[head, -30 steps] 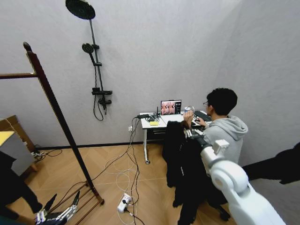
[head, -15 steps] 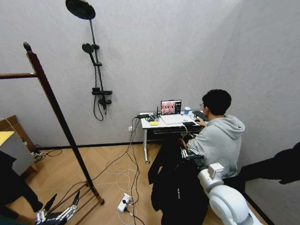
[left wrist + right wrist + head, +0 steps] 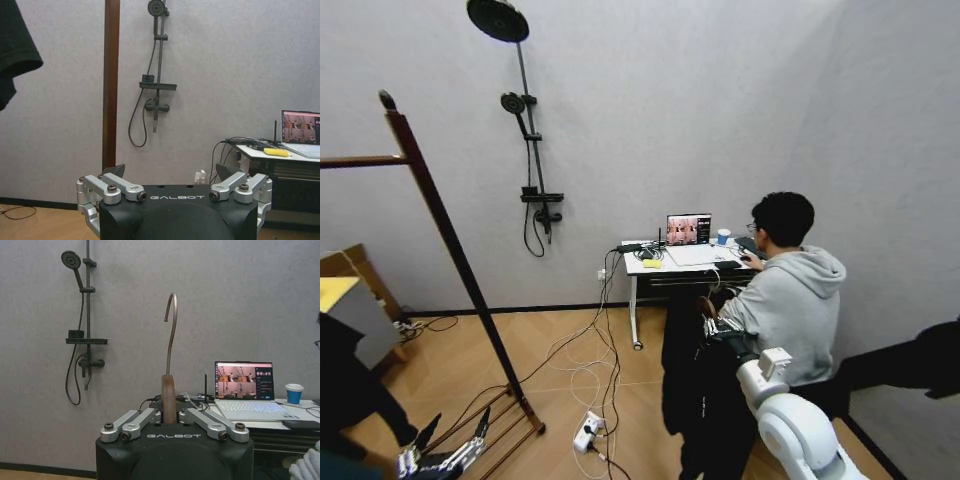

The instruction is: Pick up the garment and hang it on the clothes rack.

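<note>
Grey walls are closing this corner of the room, with a black shower set (image 3: 525, 150) fixed on one wall and a small white desk (image 3: 665, 262) carrying an open laptop (image 3: 688, 229). At my left side the tall dark red-brown wooden clothes rack (image 3: 450, 255) is standing on the wooden floor. My right gripper (image 3: 169, 415) is holding its fingers pressed together on the wooden neck of the hanger, whose metal hook (image 3: 171, 322) is pointing upright. The long plain black jacket (image 3: 705, 390) is hanging below it, low at my right, well apart from the rack. Compared with half a second ago, the jacket is hanging narrower and straighter now, and the whole head view is shifted a little, so my head is moving. My left gripper (image 3: 172, 177) is waiting low near the rack's foot with its fingers spread apart.
</note>
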`<state>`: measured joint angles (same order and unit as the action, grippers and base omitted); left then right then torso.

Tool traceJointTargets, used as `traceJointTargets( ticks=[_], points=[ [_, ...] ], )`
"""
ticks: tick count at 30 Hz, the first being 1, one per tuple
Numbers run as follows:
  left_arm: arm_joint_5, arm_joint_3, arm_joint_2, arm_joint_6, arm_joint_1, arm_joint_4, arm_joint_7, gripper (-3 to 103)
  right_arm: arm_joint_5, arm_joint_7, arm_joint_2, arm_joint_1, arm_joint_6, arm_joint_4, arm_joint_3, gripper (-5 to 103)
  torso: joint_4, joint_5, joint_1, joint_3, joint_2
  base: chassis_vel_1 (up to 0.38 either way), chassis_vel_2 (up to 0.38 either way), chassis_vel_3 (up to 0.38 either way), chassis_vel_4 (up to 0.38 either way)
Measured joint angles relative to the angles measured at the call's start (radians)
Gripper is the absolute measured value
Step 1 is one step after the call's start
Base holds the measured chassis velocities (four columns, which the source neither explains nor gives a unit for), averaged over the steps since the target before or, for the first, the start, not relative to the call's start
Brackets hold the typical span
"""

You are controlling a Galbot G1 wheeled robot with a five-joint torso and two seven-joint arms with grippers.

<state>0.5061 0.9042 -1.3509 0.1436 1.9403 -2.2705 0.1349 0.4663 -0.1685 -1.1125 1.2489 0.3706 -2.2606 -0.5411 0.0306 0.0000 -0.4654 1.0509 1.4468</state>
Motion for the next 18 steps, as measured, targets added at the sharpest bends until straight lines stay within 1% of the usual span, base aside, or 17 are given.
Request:
traceJointTargets(
  ticks=[7, 10, 18],
  points=[
    [0.0, 0.0, 0.0, 0.0, 0.0, 0.0, 0.0, 100, -0.001, 0.0, 0.018, -0.007, 0.0, -0.005, 0.001, 9, 0.0, 0.0, 0.0, 0.0, 0.0, 0.081, 0.073, 0.08, 0.075],
    [0.0, 0.0, 0.0, 0.0, 0.0, 0.0, 0.0, 100, 0.012, 0.006, 0.05, -0.023, 0.01, -0.009, 0.001, 9, -0.0002, 0.0001, 0.0, 0.0, 0.0, 0.097, 0.087, 0.098, 0.104],
    [0.0, 0.0, 0.0, 0.0, 0.0, 0.0, 0.0, 100, 0.012, 0.013, 0.062, -0.038, 0.013, -0.005, 0.005, 9, -0.0002, 0.0, 0.0, 0.0, 0.0, 0.113, 0.103, 0.111, 0.114]
  ],
)
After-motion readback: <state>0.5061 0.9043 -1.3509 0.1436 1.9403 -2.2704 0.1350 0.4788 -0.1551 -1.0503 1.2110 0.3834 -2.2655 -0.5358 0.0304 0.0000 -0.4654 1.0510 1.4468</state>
